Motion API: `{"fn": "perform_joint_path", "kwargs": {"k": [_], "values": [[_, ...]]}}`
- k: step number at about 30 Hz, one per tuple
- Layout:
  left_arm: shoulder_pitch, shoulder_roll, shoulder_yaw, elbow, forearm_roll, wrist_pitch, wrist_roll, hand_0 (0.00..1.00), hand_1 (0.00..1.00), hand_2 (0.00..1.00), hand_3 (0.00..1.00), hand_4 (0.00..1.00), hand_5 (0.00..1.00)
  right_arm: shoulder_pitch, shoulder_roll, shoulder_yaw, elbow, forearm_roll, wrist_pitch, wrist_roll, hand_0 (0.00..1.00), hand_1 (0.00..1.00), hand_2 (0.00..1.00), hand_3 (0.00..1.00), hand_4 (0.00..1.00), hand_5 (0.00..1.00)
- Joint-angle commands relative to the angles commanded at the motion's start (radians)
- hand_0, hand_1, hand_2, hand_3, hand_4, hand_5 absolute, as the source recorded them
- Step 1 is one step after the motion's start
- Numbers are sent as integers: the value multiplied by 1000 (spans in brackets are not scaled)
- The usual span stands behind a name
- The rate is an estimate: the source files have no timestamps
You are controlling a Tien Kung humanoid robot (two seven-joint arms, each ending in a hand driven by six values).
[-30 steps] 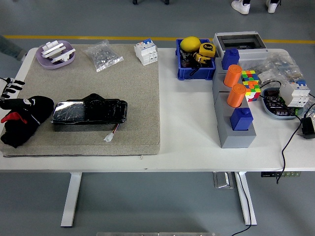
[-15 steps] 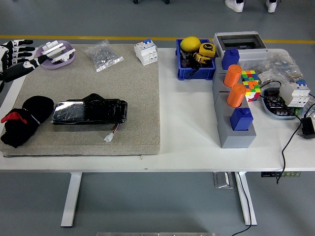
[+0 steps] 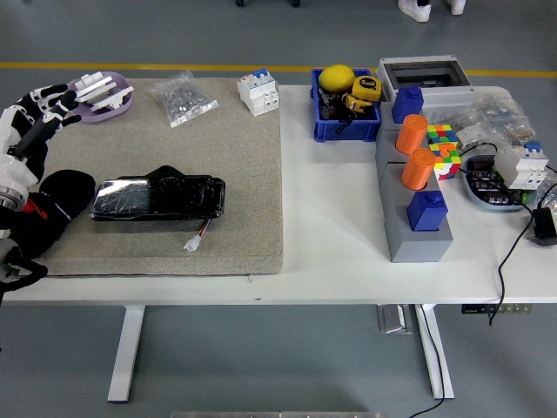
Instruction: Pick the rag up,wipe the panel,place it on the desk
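While heaped: blue bin [image 3: 345, 129], yellow ball [image 3: 336, 78].

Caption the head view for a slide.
Left hand hovers open above the black rag beside the wrapped panel.

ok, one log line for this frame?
left hand: open, above mat's left edge | rag: on mat, not gripped | panel: right of rag | right hand: not in view

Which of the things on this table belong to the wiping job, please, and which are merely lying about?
Job: black rag, black panel, left hand.

Lying about: blue bin, orange cylinders, colour cube, purple dish, bag of screws.
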Motion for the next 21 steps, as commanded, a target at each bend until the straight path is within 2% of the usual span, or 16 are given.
{"fn": "perform_joint_path", "kwargs": {"k": [6, 21], "values": [[2, 13, -12, -6, -26, -7, 2, 605, 683, 623, 596, 883, 286, 3, -2, -23, -1, 10, 0, -2, 769, 690, 710, 680, 998, 520], [8, 37, 11, -22, -2, -14, 20, 613, 688, 628, 598, 886, 287, 0, 0, -36, -4, 4, 1, -7, 769, 690, 710, 679, 998, 519]]}}
